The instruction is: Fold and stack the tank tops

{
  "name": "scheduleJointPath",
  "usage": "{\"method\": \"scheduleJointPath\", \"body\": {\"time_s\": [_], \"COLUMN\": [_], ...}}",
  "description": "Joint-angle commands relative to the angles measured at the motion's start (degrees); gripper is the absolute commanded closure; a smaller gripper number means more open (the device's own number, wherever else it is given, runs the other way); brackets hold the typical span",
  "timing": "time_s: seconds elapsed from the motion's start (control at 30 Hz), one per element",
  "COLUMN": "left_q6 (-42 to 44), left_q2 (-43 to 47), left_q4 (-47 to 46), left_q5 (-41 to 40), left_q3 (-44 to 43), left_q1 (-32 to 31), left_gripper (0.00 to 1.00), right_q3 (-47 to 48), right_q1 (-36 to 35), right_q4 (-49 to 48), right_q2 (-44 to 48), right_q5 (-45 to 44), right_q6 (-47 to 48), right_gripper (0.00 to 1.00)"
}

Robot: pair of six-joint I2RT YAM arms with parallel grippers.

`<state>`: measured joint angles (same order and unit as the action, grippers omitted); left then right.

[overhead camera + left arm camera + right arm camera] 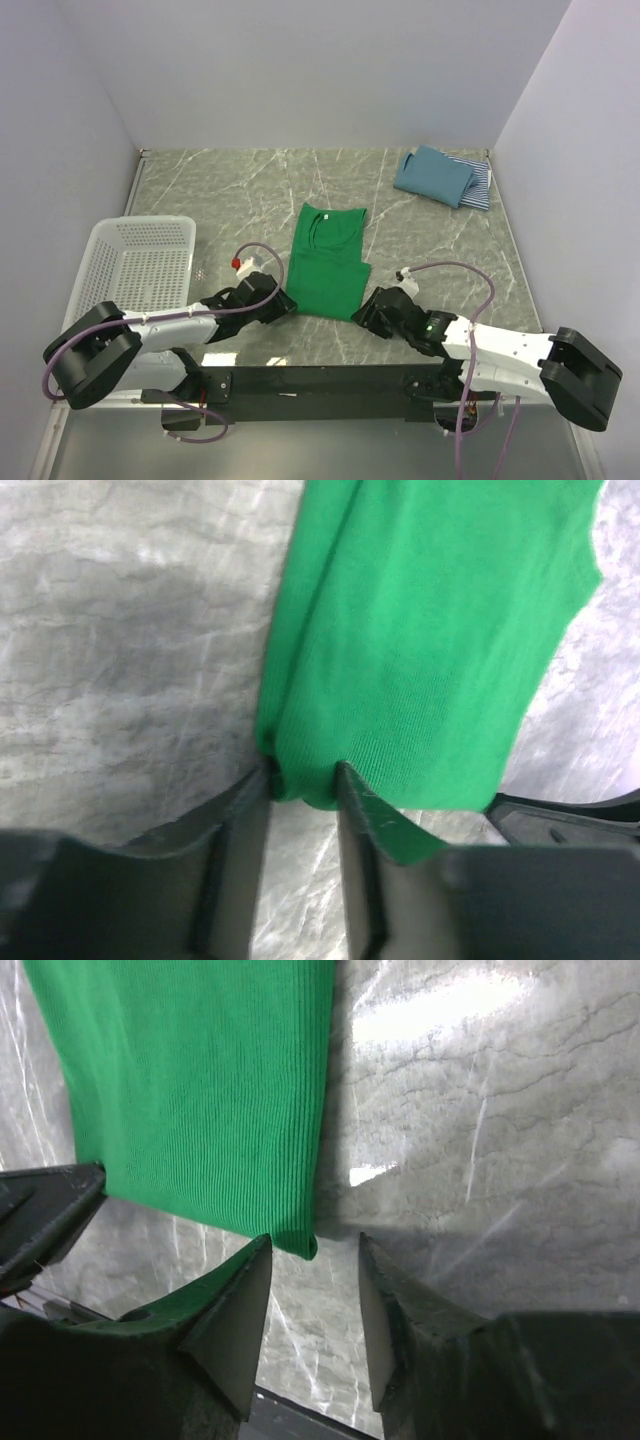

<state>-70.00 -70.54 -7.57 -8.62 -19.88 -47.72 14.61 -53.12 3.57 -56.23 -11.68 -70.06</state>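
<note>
At the left of the top view sits the white mesh basket [143,221], not in play. Just right of it the left gripper [300,785] is down on the table [220,190], jaws spread either side of the green tank top's [328,262] lower-left hem corner; the fabric bunches between the tips but does not look clamped. The green top lies mid-frame, sides folded in to a narrow strip, neck toward the back wall [300,70]. At its lower-right hem corner the right gripper [315,1250] is also spread: the corner just touches the inner finger and bare table shows in the gap, so it is holding nothing. Step in hand, by my read, is grabbing both hem corners to pull the top toward the front and straighten it. To do it well, nudge the right gripper inward so the corner sits fully between the fingers, close both on all layers, then pull evenly so the strip stays square. At upper right the teal tank top [432,174] lies folded on the striped tank top [482,188], well apart from the green one, near the back corner. The surface is grey marble-pattern, glossy, with glare patches, so fabric may slide. Plain pale walls enclose three sides.
</note>
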Motion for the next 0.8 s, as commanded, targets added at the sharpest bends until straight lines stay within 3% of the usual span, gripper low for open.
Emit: {"method": "scheduleJointPath", "body": {"time_s": [0.0, 0.33, 0.4, 0.43, 0.47, 0.77], "left_q6": [-0.1, 2.6, 3.1, 3.4, 3.5, 0.7], "left_q2": [-1.9, -1.3, -0.6, -0.4, 0.1, 11.5], "left_q4": [1.9, 1.8, 1.9, 2.2, 2.6, 14.4], "left_q5": [0.6, 2.6, 3.2, 3.7, 3.8, 0.8], "left_q3": [1.9, 1.7, 1.6, 1.6, 1.4, 0.0], "left_q1": [-0.2, -0.3, -0.4, -0.7, -0.9, -8.8], "left_gripper": [0.65, 0.90, 0.96, 0.98, 0.99, 0.99], "right_q3": [-0.6, 0.8, 1.0, 1.2, 2.3, 3.5], "right_q1": [-0.4, -0.4, -0.4, -0.4, -0.5, -2.2], "right_q4": [-2.2, -2.9, -2.0, -0.8, 0.5, 14.2], "right_q2": [-2.7, -7.1, -6.1, -5.7, -5.1, 7.4], "right_q5": [-2.6, -3.1, -3.3, -3.5, -3.8, 0.5], "right_q6": [-1.2, 1.0, 1.7, 2.1, 3.3, 7.6], "right_gripper": [0.54, 0.68, 0.81, 0.97, 1.00, 1.00]}}
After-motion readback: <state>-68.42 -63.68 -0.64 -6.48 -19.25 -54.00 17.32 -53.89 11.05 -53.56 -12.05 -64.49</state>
